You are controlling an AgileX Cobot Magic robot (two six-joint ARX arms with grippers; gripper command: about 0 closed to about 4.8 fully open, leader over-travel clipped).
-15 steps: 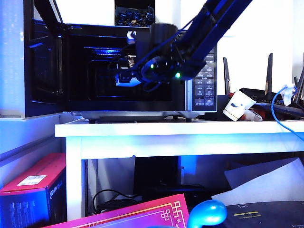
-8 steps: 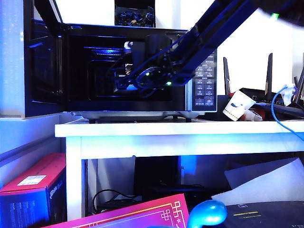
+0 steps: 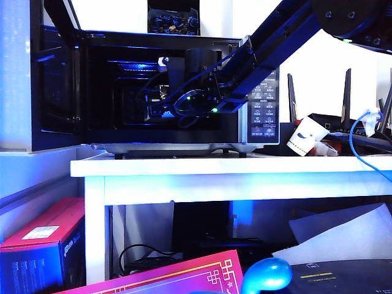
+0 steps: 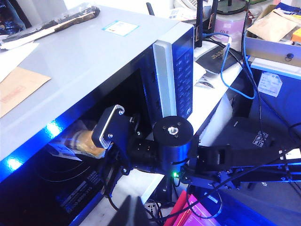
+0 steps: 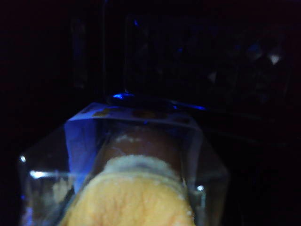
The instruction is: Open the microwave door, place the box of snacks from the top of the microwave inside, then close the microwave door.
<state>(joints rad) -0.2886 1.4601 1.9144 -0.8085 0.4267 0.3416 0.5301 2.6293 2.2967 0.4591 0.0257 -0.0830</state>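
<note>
Showing yellow cake through clear walls, box of snacks between right gripper fingers.

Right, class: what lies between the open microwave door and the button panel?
The oven's open cavity, and in it the right gripper with the snack box; the exterior view shows it.
</note>
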